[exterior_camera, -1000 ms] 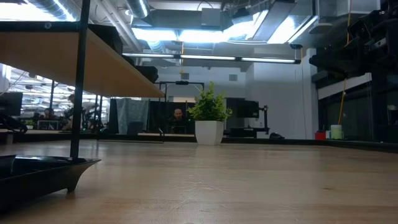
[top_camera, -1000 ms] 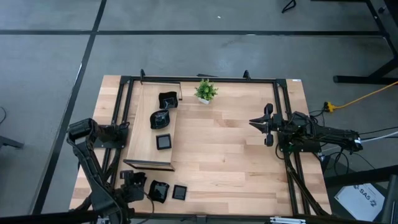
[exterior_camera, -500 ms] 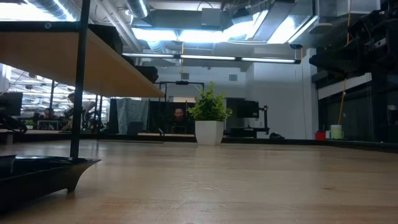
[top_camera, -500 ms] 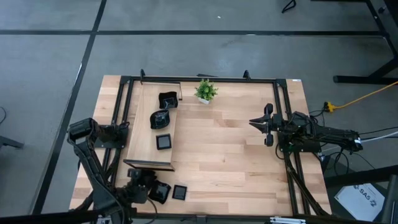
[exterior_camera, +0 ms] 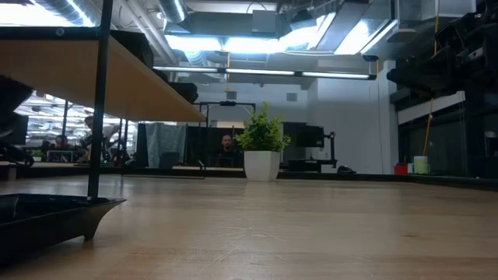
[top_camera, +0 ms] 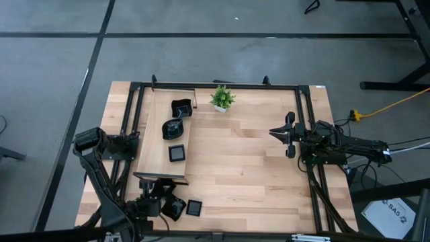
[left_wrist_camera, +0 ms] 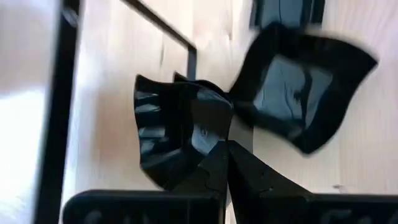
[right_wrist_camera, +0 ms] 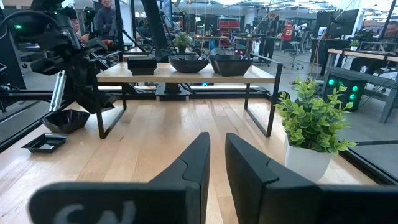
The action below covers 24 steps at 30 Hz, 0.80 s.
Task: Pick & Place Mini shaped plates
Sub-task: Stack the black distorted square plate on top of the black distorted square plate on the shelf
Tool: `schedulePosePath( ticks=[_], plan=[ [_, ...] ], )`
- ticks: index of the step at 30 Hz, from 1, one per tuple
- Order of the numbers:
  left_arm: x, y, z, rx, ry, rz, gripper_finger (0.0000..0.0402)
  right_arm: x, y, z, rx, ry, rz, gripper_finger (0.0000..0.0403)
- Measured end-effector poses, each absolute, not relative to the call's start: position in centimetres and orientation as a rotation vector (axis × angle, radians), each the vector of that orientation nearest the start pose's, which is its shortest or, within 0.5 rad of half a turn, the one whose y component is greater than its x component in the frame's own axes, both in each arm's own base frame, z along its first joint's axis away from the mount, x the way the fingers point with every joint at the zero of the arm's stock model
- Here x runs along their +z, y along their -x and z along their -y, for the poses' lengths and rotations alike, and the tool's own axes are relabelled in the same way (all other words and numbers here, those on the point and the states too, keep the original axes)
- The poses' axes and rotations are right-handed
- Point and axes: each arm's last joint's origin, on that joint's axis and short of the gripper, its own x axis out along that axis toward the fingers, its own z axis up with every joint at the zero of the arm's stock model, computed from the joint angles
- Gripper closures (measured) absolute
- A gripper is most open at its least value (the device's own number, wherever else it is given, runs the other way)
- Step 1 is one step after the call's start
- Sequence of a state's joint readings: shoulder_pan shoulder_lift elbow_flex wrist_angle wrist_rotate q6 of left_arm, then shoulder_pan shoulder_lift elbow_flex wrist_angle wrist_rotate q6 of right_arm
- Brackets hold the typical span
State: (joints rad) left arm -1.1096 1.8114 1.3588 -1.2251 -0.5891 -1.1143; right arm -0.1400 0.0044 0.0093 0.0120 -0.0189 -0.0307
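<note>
My left gripper (top_camera: 163, 199) is at the table's near edge, left of centre, just in front of the shelf, shut on a wavy-rimmed black plate (left_wrist_camera: 177, 134) (top_camera: 173, 208). A square black plate with pointed corners (left_wrist_camera: 298, 93) (top_camera: 194, 208) rests flat on the table just to its right; it also shows in the low view (exterior_camera: 54, 216). Three more black plates (top_camera: 180, 107) (top_camera: 173, 128) (top_camera: 177, 153) sit on top of the wooden shelf. My right gripper (top_camera: 281, 134) waits at the table's right side, its fingers a little apart (right_wrist_camera: 216, 155), holding nothing. My left gripper pinches the wavy-rimmed plate by its rim (left_wrist_camera: 208, 146), on the side toward the arm, between the two shut fingers. The fingers come steeply down from the table's left. The plate is lifted off the table.
A low wooden shelf on a black frame (top_camera: 161, 176) stands on the table's left half; its near legs are close to my left gripper. A small green potted plant (top_camera: 222, 98) stands by the far edge. A black frame (top_camera: 304, 121) runs around the table.
My left gripper has moved along the near edge toward the table's right, carrying the wavy-rimmed plate. The other plates and my right arm have kept still.
</note>
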Motion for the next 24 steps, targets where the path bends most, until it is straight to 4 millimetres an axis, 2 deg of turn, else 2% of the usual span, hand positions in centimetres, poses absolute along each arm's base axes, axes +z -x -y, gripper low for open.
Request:
schedulePosePath(
  ticks=[3,7,16,24],
  plan=[
    [20.8,-15.7,27.7,0.264,-0.3,-1.182,0.04,16.8,-9.6,1.3,-0.122,0.032,0.015,0.035],
    [20.1,-15.8,27.6,0.284,-0.313,-1.244,0.04,16.8,-9.7,1.3,-0.121,0.032,0.015,0.035],
    [20.0,-15.7,27.6,0.294,-0.296,-1.279,0.04,16.8,-9.6,1.3,-0.121,0.032,0.015,0.035],
    [19.8,-16.0,28.4,0.248,-0.182,-1.287,0.0397,16.8,-9.7,1.3,-0.121,0.032,0.015,0.035]
  ],
)
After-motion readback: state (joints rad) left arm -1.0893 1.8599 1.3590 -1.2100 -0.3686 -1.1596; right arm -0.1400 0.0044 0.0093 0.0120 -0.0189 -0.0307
